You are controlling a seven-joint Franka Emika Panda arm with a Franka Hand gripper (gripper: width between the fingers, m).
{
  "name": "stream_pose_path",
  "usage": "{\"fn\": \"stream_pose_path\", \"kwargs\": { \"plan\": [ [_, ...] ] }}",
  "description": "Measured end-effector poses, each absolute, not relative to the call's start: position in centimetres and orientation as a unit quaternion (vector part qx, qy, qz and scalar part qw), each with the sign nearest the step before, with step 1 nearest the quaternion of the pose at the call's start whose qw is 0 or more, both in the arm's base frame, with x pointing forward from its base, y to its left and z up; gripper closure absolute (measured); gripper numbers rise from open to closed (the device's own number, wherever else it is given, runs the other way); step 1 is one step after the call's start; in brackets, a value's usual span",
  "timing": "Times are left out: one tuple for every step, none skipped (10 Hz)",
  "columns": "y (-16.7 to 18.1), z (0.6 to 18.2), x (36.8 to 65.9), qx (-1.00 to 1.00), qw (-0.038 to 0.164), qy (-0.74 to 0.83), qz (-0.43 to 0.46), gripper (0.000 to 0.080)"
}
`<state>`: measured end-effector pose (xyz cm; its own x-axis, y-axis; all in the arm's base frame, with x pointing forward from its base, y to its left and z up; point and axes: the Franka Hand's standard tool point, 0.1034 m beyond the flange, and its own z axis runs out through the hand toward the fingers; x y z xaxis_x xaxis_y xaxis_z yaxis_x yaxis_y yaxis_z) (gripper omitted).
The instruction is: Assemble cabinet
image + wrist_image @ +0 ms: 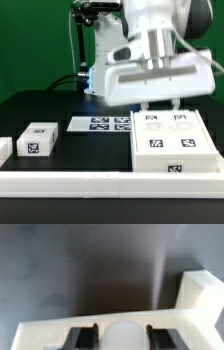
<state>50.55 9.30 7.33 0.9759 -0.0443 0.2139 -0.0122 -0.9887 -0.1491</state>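
One white boxy plastic cabinet (175, 140) with five square tags lies at the exterior view's right, near side. The two-finger gripper (150, 105) hangs over its far edge, fingers (82, 336) parted astride white plastic; whether they pinch it, I cannot tell. The step looks like grasping the body; next, opening the fingers.

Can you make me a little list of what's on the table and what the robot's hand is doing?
cabinet: white box with four tags on top, at the exterior view's right
gripper: low over the cabinet
fingers: dark, with something white between them; I cannot tell if they are squeezing it
marker board: flat, just to the exterior view's left of the cabinet
block: small and white, two tags, further to the exterior view's left
table: black
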Motion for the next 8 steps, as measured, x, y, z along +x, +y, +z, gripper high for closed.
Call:
{"fn": "stream_pose_path", "kwargs": {
  "plan": [
    [9.8,8.3,50.8,-0.993,0.082,0.026,-0.081,0.058],
    [9.7,7.8,51.0,-0.992,0.082,0.031,-0.089,0.058],
    [9.7,7.5,50.9,-0.992,0.082,0.031,-0.086,0.058],
    [9.7,7.6,50.9,-0.992,0.082,0.031,-0.087,0.058],
    [9.7,7.6,50.8,-0.993,0.083,0.031,-0.081,0.058],
    [9.7,8.3,50.5,-0.994,0.087,0.032,-0.054,0.058],
    [9.4,9.5,50.9,-0.995,0.09,0.035,-0.036,0.058],
    [9.2,10.9,51.2,-0.995,0.09,0.033,-0.007,0.058]
  ]
}}
